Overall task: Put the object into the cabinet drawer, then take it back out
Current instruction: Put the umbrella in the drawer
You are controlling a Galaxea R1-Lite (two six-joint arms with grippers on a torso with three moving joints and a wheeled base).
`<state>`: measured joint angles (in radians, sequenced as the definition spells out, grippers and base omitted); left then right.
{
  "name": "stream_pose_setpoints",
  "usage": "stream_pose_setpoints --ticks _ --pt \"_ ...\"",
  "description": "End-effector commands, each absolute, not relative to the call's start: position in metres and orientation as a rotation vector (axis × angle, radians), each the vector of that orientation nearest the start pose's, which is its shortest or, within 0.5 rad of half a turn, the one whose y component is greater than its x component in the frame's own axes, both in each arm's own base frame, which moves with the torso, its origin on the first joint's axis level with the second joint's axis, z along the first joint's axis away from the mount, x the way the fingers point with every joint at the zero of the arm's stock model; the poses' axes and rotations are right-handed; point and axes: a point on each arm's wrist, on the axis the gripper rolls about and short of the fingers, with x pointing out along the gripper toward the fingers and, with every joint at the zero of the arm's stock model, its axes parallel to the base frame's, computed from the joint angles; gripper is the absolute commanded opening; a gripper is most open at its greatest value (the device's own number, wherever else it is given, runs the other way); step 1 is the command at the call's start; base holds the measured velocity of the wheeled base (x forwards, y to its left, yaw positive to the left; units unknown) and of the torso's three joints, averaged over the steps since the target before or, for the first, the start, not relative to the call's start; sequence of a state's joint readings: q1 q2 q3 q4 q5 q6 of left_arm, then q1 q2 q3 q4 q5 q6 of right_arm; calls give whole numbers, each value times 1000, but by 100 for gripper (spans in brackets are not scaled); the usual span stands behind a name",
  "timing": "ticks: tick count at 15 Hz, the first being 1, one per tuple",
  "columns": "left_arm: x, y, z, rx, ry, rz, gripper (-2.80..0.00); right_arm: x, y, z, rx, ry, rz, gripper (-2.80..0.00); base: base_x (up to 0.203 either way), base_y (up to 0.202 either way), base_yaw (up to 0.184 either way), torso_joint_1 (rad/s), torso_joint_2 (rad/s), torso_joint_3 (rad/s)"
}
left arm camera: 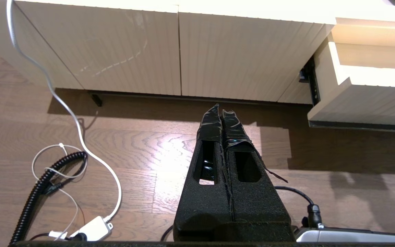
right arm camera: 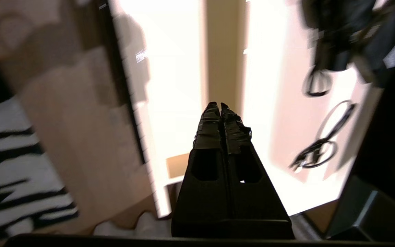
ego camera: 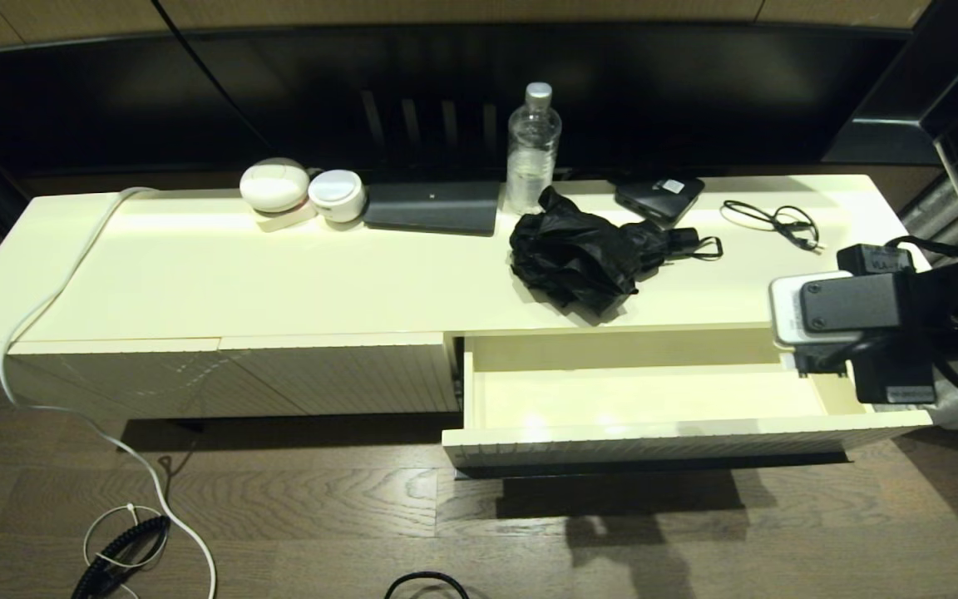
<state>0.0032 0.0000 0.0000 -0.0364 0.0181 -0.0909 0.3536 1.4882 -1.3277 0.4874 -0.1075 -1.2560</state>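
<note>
The black umbrella [ego camera: 583, 258] lies on top of the cabinet [ego camera: 196, 266], just behind the open drawer [ego camera: 654, 399]. The drawer is pulled out and has nothing in it. The umbrella lies sideways along the cabinet, with its short handle [ego camera: 683, 241] and thin loop pointing to the robot's right.

The right gripper [right arm camera: 220, 106] is up by the right end of the drawer, and its two fingers are pressed flat together, holding nothing. The umbrella sits away from it, toward the robot's left and farther back. The right arm is much nearer, so it looks like the one to grab it (the fingers would need to spread first).

The left gripper [left arm camera: 220, 109] hangs low over the wooden floor [left arm camera: 132, 151], in front of the ribbed doors [left arm camera: 149, 51], pinched together too, with nothing inside.
</note>
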Motion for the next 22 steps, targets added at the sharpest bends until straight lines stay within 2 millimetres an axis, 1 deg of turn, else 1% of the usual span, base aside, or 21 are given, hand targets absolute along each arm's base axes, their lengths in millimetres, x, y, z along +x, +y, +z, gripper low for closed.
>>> stream_pose_setpoints --ticks 1,4,5,9,14,17,19,22 --pt "-23 0 79 -92 -39 19 -280 258 99 269 -1372 356 567 -280 0 0 0 0 0 0" --pt "-23 0 79 -92 -39 20 -280 289 116 254 -1376 308 514 -280 0 0 0 0 0 0" --pt "-23 0 79 -92 -39 20 -280 300 121 250 -1370 276 491 0 0 0 0 0 0 0" --pt "-23 0 79 -92 -39 20 -280 331 140 235 -1351 216 455 0 0 0 0 0 0 0" --pt "-23 0 79 -92 -39 20 -280 364 166 226 -1327 91 396 0 0 0 0 0 0 0" --pt "-23 0 79 -92 -39 20 -280 376 171 231 -1325 39 367 0 0 0 0 0 0 0" --pt "-23 0 79 -92 -39 20 -280 381 170 236 -1338 13 344 0 0 0 0 0 0 0" --pt "-23 0 79 -92 -39 20 -280 380 164 244 -1332 -8 308 0 0 0 0 0 0 0"
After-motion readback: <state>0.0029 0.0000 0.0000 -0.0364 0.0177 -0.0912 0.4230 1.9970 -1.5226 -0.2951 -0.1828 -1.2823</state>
